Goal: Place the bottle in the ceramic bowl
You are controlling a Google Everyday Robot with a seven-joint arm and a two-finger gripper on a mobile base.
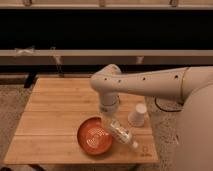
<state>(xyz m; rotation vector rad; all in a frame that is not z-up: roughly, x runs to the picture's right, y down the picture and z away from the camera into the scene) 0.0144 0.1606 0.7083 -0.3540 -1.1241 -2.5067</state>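
Observation:
The ceramic bowl (94, 136) is orange-red with pale swirl lines and sits on the wooden table (50, 115) near its front edge. My gripper (108, 118) points down just above the bowl's right rim and is opening around the upper end of the bottle (122, 133). The slim white-and-pale-yellow bottle slants down to the right from the gripper. Its lower end is over the table just right of the bowl.
A short white cup (137, 115) stands on the table to the right of the gripper. My white arm (145, 82) reaches in from the right across the table's back half. The table's front edge is close below the bowl. A dark shelf runs behind.

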